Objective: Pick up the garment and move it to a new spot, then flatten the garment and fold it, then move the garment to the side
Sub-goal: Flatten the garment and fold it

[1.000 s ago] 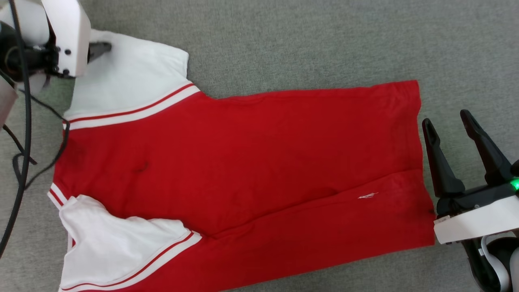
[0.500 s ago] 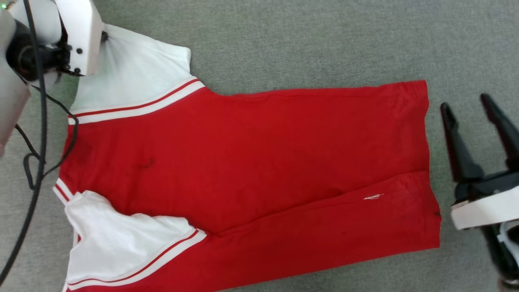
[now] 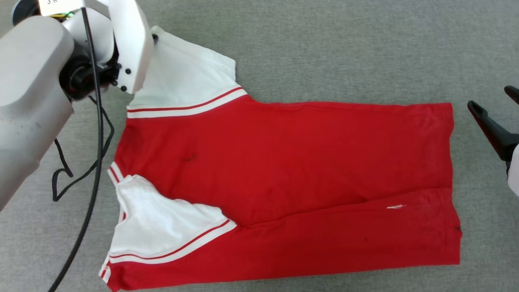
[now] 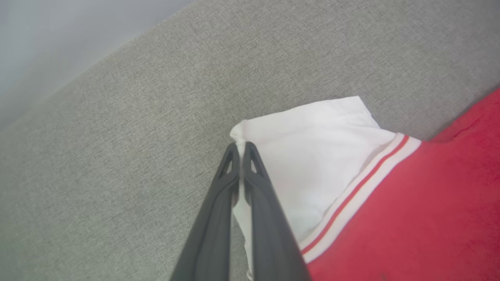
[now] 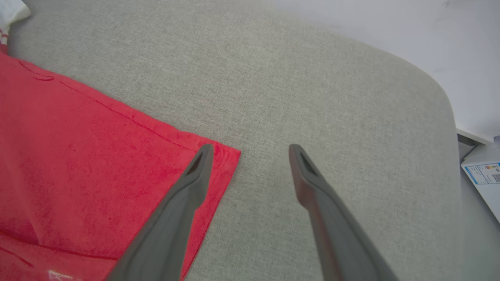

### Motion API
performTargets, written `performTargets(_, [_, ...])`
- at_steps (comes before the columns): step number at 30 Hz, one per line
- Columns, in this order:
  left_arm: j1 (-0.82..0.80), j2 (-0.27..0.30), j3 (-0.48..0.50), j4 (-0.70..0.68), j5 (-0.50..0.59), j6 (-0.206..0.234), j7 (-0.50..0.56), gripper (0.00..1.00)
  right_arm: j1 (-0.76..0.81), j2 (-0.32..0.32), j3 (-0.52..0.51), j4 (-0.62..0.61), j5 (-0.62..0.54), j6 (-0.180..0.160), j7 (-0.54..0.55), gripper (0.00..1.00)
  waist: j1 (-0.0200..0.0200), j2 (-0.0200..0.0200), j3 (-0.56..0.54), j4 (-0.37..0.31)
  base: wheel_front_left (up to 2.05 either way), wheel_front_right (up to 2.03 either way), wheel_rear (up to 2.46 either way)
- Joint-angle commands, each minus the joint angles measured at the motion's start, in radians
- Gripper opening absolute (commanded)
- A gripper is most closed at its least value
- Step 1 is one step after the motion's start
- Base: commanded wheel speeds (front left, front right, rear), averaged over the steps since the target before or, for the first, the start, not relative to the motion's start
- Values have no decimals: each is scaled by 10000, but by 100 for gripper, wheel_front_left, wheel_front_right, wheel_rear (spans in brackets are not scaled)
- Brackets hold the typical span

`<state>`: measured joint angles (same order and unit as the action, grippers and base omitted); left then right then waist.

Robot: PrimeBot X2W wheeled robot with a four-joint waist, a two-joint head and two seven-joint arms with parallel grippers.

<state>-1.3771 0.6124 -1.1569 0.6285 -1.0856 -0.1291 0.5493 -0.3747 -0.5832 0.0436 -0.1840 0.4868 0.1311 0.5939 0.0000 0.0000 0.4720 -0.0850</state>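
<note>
grey fabric surf (image 3: 324,48) + labelled paper (image 5: 482,173)

The garment (image 3: 284,170) lies on the padded surface (image 3: 324,48); one corner sits between the left gripper's (image 4: 241,147) tips; the opposite edge lies just beside the right gripper (image 5: 252,148).

Grey woven fabric surface (image 3: 324,48), rounded edge; plain pale background (image 5: 390,23) beyond; white blue-printed label (image 5: 483,175) beside; even light.

The jaws of the right gripper (image 5: 250,150) are seen spread wide over the grey fabric-covered bench (image 5: 312,78). A red hem corner of the garment (image 5: 78,156) is overlapped by the tip of the jaw on the view's left, and bare bench is seen between the jaws. A labelled white paper (image 5: 484,175) is glimpsed far to their right.
</note>
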Motion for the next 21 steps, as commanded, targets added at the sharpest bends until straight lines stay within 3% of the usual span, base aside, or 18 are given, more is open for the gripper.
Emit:
performTargets(1, [116,18,-92,-196,27,-3,-154,0,-340,-258,197,137,290,-10,537,100,0,0,-102,207,0,0,0])
performTargets(9, [12,143,-440,-1032,102,-4,-639,0,-1678,-1182,1586,1064,1153,-10,3320,100,0,0,39,651,0,0,0])
performTargets(15, [-222,90,-546,-1330,133,-4,-875,0,-2428,-1064,2619,2065,910,-10,3816,100,0,0,298,885,0,0,0])
performTargets(21, [-305,67,-674,-1432,143,-5,-1104,0,-2473,-786,3711,3374,702,-7,3624,100,0,0,464,1021,0,0,0])
